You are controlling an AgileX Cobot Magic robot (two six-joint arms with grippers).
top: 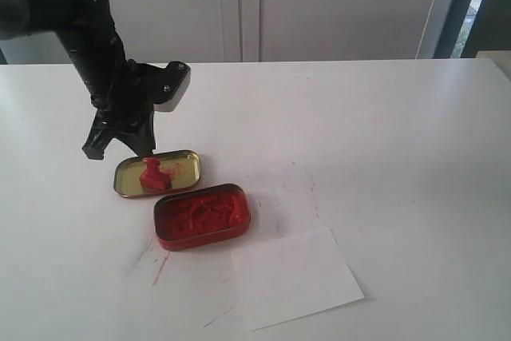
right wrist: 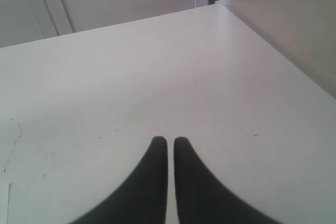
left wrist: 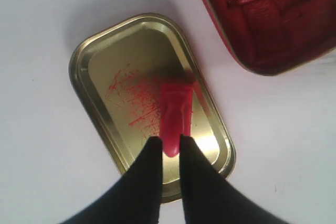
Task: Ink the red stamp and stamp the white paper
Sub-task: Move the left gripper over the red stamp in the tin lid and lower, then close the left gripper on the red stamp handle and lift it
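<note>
One ink tin (top: 202,215) btwn red stamp (top: 152,175) & white paper (top: 295,277).

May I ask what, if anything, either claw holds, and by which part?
Cannot tell: left claw is at the knob of the red stamp; right claw holds nothing.

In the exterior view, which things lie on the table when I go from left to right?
gold tin lid with the red stamp inside it → red ink tin → white paper
</note>
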